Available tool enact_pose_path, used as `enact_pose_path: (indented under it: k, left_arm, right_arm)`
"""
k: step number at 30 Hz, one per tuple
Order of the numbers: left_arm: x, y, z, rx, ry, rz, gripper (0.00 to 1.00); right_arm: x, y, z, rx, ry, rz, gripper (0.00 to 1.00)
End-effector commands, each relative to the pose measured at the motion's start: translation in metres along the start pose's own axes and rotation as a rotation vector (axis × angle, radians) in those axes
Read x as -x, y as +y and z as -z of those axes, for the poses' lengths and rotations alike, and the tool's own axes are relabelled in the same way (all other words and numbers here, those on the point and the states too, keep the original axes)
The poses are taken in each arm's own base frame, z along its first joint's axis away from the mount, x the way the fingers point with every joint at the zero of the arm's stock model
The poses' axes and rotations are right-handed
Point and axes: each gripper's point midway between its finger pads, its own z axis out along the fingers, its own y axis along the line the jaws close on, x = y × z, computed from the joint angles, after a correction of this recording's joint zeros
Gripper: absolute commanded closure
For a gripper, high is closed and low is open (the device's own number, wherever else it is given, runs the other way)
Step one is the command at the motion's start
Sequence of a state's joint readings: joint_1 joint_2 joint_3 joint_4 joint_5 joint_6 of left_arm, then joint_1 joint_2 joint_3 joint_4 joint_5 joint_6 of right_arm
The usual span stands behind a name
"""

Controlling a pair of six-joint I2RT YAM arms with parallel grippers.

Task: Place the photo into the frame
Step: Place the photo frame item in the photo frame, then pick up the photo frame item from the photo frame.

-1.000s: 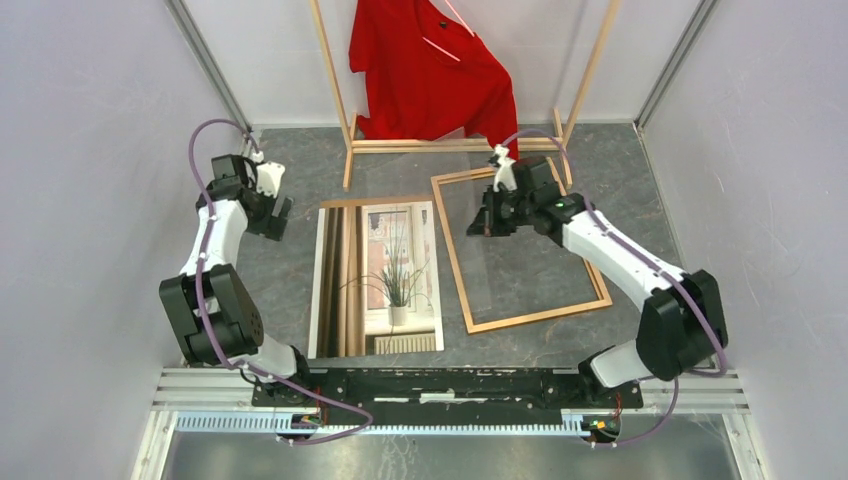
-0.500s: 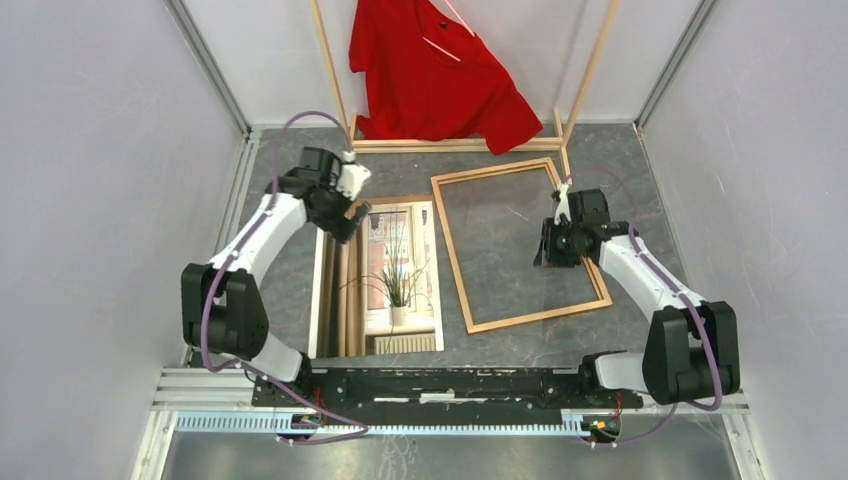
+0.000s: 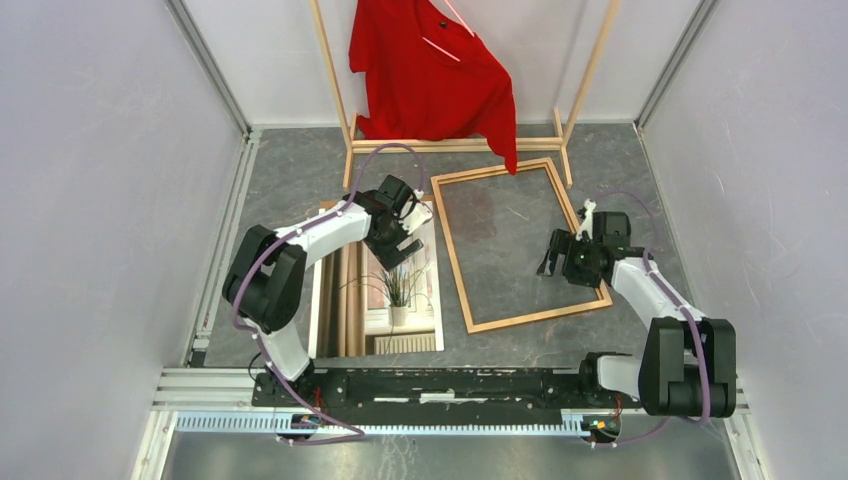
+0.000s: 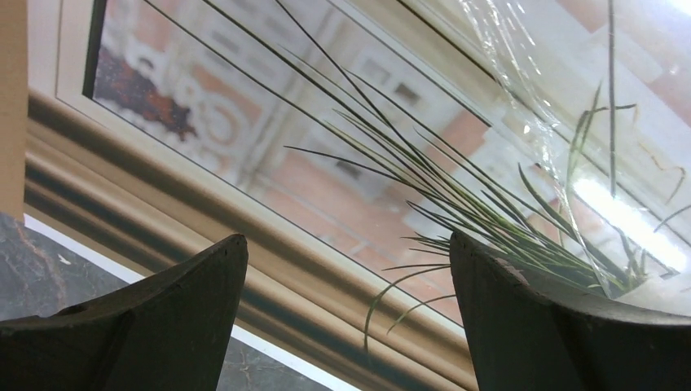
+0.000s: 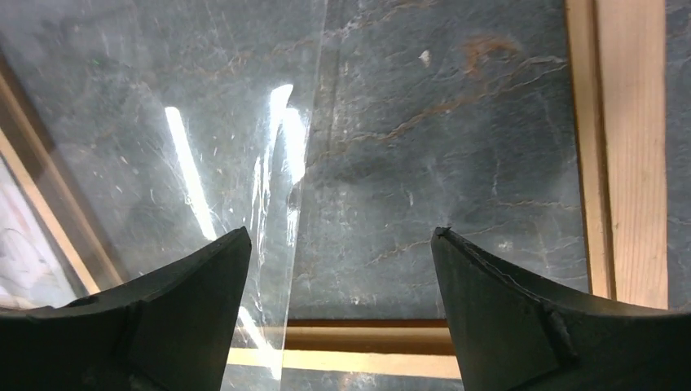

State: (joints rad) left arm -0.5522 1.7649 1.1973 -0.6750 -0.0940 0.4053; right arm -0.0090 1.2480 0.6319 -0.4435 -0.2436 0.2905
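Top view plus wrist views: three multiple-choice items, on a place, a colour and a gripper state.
1. Relative to the frame, the photo lies: A inside it; B beside it, on the left arm's side; C on it.
2. The shirt on the rack is: A red; B blue; C green.
3. The left gripper is: A shut on the photo; B shut on the frame; C open over the photo.
B: the photo lies outside the rails. A: plainly red. C: jaws wide apart, nothing between.

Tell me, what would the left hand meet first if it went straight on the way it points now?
Most likely the photo: the open left hand points down at it, with nothing between them. How much gap remains is unclear.
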Motion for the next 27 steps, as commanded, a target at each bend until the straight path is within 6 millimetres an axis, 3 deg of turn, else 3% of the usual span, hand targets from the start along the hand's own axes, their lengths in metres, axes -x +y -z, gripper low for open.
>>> enact_pose_path:
  k: [1,5,13,21,27]
  left_arm:
    - [0.012,0.010,0.005,0.058,-0.039,0.041,0.00]
    - [0.008,0.013,0.008,0.078,-0.035,0.021,0.00]
    - [0.001,0.038,0.011,0.139,-0.015,0.029,0.00]
    - [-0.006,0.032,0.003,0.121,0.010,0.037,0.00]
    - [-0.009,0.030,-0.006,0.111,0.030,0.042,0.00]
  right_arm:
    - [0.001,0.008,-0.007,0.140,-0.037,-0.075,0.10]
    - [-0.012,0.017,-0.019,0.229,-0.020,-0.143,0.10]
    - [-0.017,0.027,-0.041,0.332,-0.036,-0.251,0.09]
    - [-0.026,0.022,-0.062,0.343,-0.035,-0.348,0.10]
    - [-0.038,0.029,-0.070,0.411,-0.008,-0.414,0.11]
